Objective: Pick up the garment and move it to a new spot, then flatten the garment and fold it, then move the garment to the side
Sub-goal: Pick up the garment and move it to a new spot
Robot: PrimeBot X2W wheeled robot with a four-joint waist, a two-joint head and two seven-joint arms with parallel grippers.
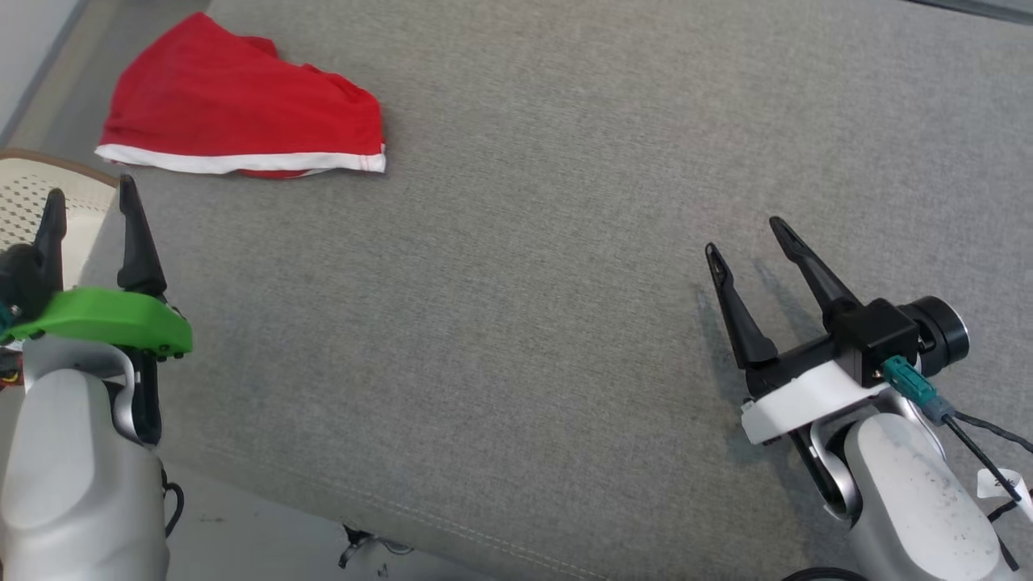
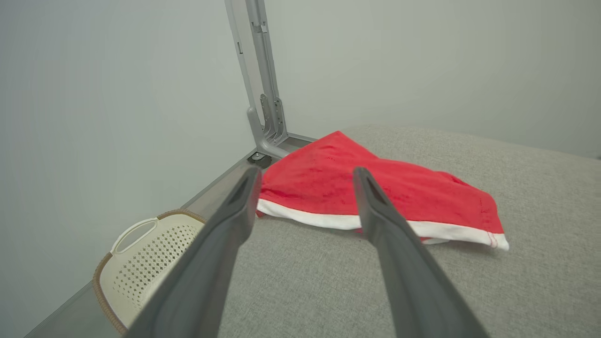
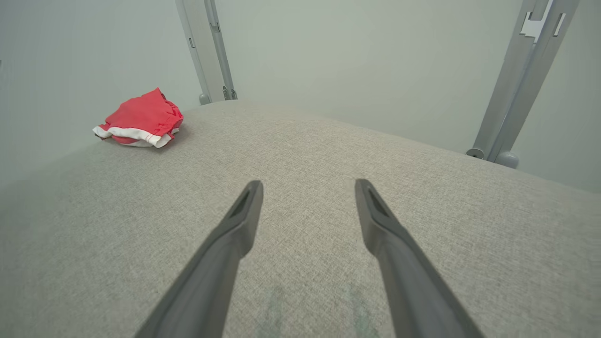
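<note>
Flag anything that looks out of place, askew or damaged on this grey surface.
Only the red garment stands out: it lies bunched and unevenly doubled over at the far left corner of the grey cushion, red cloth peeking below its white hem. Nothing looks spilled or damaged.

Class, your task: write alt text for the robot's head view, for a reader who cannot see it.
A red garment with a white hem lies at the far left of a grey fabric surface. The left pincer and right pincer stand open and empty, the left one at the left edge with its tips just below the garment's hem, the right one well clear of it. A cream perforated basket sits at the left edge.
</note>
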